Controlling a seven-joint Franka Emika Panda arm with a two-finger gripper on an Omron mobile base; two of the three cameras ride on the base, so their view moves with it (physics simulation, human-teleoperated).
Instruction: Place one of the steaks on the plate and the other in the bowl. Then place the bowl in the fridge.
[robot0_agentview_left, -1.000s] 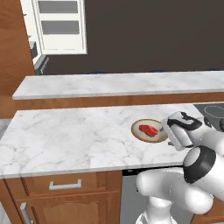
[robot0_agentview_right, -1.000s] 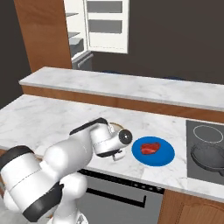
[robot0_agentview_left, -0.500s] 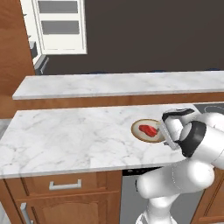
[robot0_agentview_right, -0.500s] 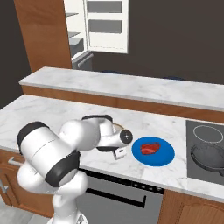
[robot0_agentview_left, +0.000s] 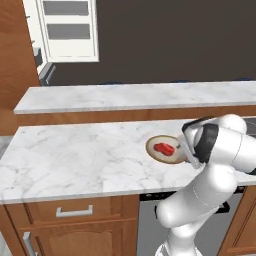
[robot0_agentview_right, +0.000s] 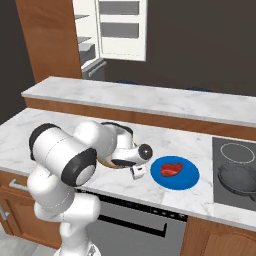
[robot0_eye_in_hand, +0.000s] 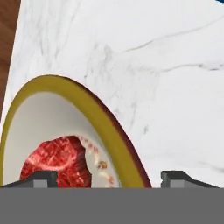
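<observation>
In the left base view the bowl (robot0_agentview_left: 165, 149) with one steak (robot0_agentview_left: 164, 148) in it is seen on the tabletop (robot0_agentview_left: 75, 155), just beside the fingers, which have been brought closer to it than a second ago. In the hand view the fingers (robot0_eye_in_hand: 113, 178) are spread wide, one tip over the steak inside the bowl, the other outside the rim, so the rim is straddled but not yet pinched. A grasp on the bowl is judged imminent, before the fridge (robot0_agentview_right: 120, 27) trip. To the right of the fingers the other steak (robot0_agentview_right: 171, 169) lies on the plate (robot0_agentview_right: 175, 172). In the right base view the bowl is mostly hidden behind the arm.
</observation>
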